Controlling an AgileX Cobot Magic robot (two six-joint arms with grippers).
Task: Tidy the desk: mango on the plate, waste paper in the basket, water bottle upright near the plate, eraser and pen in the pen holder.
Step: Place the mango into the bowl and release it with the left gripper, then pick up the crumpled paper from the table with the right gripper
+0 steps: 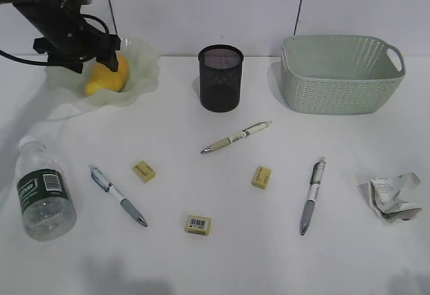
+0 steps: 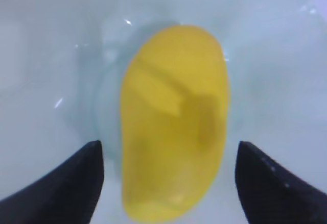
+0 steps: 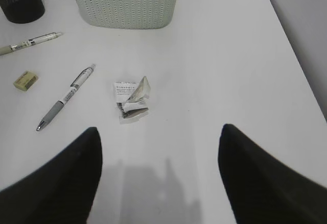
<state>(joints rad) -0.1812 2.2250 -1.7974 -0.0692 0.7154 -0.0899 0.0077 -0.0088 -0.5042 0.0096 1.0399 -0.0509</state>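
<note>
Smooth yellow mango (image 2: 173, 122) lies in the ruffled pale-green glass plate (image 1: 138, 83), left jaws spread clear either side (right jaws also spread, empty, on the near side of the crumpled waste paper (image 3: 131, 100)); risk: lifting off-line could nudge the fruit rolling.

The exterior camera looks down at a slant across the whole white flat tabletop (image 1: 269, 261). The left wrist camera hangs close above the yellow oblong mango (image 2: 173, 122). The right wrist camera looks from higher, sharing the pale green perforated basket (image 3: 125, 4) with the exterior.
</note>
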